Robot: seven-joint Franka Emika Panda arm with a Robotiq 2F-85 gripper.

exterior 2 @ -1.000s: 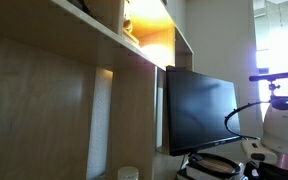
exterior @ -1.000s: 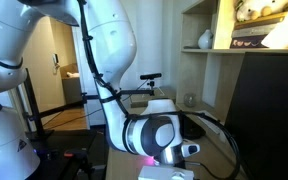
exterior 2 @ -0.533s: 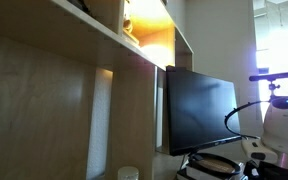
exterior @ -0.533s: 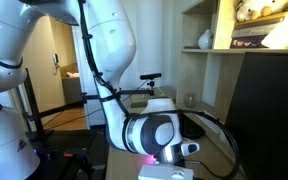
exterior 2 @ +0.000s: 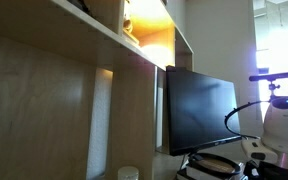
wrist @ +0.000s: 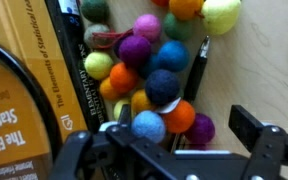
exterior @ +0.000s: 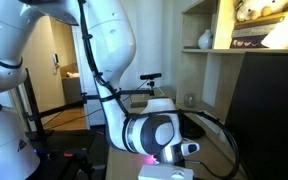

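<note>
In the wrist view my gripper [wrist: 172,146] is open, its two black fingers spread wide above a wooden desk. Between and just beyond them lies a cluster of coloured felt balls [wrist: 149,62]. A light blue ball [wrist: 148,126], an orange ball [wrist: 180,116] and a purple ball [wrist: 200,128] are nearest the jaws. A dark blue ball [wrist: 164,86] sits behind them. The jaws hold nothing. In both exterior views only my white arm and wrist [exterior: 152,134] [exterior 2: 283,120] show; the fingers are below the picture edge.
Books [wrist: 39,70] lie to the left of the balls, with a black cable across them. A black pen [wrist: 198,62] lies at the balls' right. A dark monitor [exterior 2: 198,110] stands under wooden shelves [exterior: 246,48] that carry a vase and other items.
</note>
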